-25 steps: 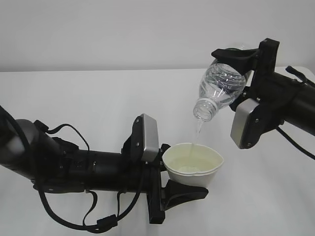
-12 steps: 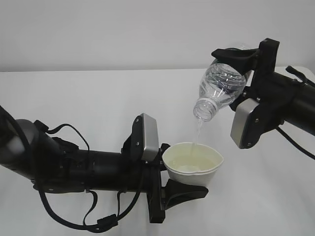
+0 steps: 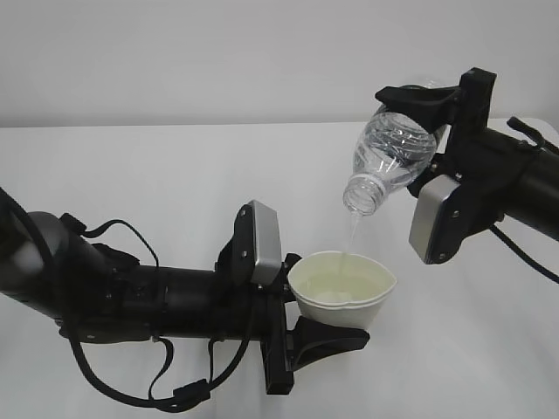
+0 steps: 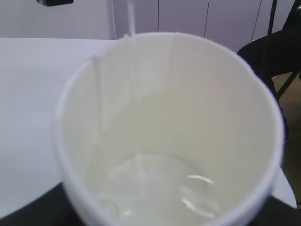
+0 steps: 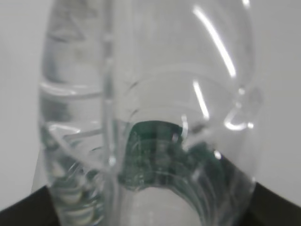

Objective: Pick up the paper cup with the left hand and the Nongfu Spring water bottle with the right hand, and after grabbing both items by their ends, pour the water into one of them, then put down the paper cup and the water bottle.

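Observation:
The white paper cup (image 3: 341, 297) is held upright above the table, with my left gripper (image 3: 325, 307) shut on its lower wall. Up and to the right, the clear Nongfu Spring water bottle (image 3: 390, 155) hangs tilted, mouth down-left, and my right gripper (image 3: 428, 131) is shut on its base end. A thin stream of water (image 3: 350, 231) falls from the mouth into the cup. In the left wrist view the cup (image 4: 225, 94) fills the frame, with water (image 4: 160, 188) pooled at its bottom. The right wrist view shows the bottle (image 5: 150, 94) close up, my left gripper visible through it.
The white table (image 3: 131, 175) spreads under both arms, with a pale wall behind. The right arm's silver plate (image 3: 441, 218) hangs just right of the cup. A dark chair (image 4: 282, 56) stands beyond the table's edge in the left wrist view.
Both arms stay where they were. The water keeps running from the bottle into the cup.

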Controlling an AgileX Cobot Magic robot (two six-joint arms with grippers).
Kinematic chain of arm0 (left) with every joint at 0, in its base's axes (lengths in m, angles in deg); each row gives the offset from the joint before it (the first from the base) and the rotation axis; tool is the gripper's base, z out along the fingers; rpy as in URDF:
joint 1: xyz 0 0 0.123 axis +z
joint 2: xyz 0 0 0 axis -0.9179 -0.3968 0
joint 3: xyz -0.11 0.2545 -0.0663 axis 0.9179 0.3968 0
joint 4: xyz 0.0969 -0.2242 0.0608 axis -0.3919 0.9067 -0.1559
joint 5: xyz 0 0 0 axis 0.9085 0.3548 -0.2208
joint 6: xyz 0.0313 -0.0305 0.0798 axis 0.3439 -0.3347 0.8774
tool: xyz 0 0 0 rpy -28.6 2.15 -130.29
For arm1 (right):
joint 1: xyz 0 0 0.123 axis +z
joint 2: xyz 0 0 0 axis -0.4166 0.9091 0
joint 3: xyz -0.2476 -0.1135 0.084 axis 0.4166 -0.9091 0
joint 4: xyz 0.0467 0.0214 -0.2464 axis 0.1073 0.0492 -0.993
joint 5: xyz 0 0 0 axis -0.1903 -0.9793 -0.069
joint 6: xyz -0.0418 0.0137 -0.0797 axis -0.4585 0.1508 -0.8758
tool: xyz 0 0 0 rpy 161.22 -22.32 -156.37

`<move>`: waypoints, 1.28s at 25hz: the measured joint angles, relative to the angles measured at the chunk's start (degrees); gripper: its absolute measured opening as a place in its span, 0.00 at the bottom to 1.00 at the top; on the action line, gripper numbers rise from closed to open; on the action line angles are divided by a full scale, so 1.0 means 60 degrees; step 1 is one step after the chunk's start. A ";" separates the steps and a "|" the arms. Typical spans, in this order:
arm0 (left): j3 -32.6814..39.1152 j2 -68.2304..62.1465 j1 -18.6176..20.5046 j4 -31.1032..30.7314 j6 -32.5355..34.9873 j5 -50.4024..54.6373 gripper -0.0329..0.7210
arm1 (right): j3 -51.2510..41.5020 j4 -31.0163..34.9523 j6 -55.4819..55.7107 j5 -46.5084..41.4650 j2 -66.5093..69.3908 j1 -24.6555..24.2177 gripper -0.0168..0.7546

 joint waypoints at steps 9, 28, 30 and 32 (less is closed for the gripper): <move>0.0000 0.0000 0.0000 0.0008 0.0000 0.0000 0.61 | 0.0000 0.0000 0.0000 0.0023 0.0000 0.0000 0.64; 0.0000 0.0000 0.0000 0.0329 0.0000 0.0016 0.61 | 0.0000 0.0000 0.0000 0.0059 0.0000 0.0000 0.64; 0.0000 0.0000 0.0000 0.0349 0.0000 0.0016 0.61 | 0.0000 0.0000 0.0000 0.0059 0.0000 0.0000 0.64; 0.0000 0.0000 0.0000 0.0354 0.0000 0.0016 0.61 | 0.0000 0.0000 0.0000 0.0059 0.0000 0.0000 0.64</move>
